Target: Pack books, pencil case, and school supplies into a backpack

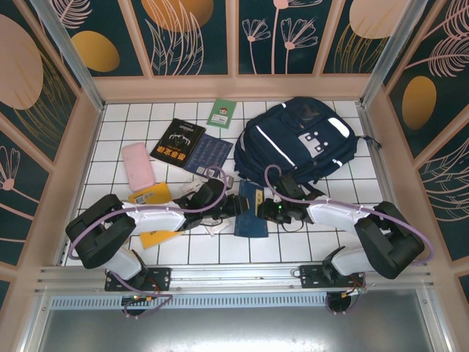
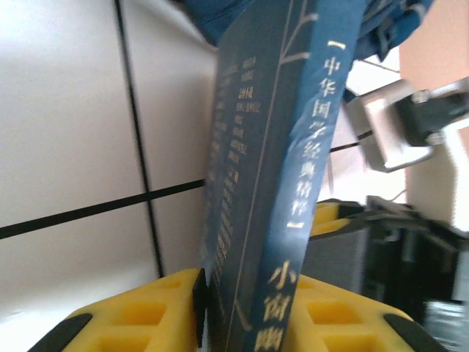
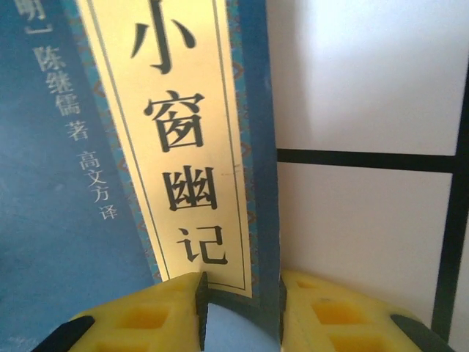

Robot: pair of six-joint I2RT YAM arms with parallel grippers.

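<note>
Nearest us, the left jaws and the right jaws each pinch the thin navy-blue book (image 1: 249, 224) from opposite long edges, low over the white tiled bench (image 1: 330, 242). We cannot tell whether it touches the bench. Its long axis runs near-to-far, the far end pointing toward the large navy-blue fabric backpack (image 1: 286, 147) just beyond.

Navy book (image 3: 44, 220) with a cream title strip in black characters; navy backpack (image 1: 293, 139), white stripes; pale-pink pouch (image 1: 137, 165).
</note>
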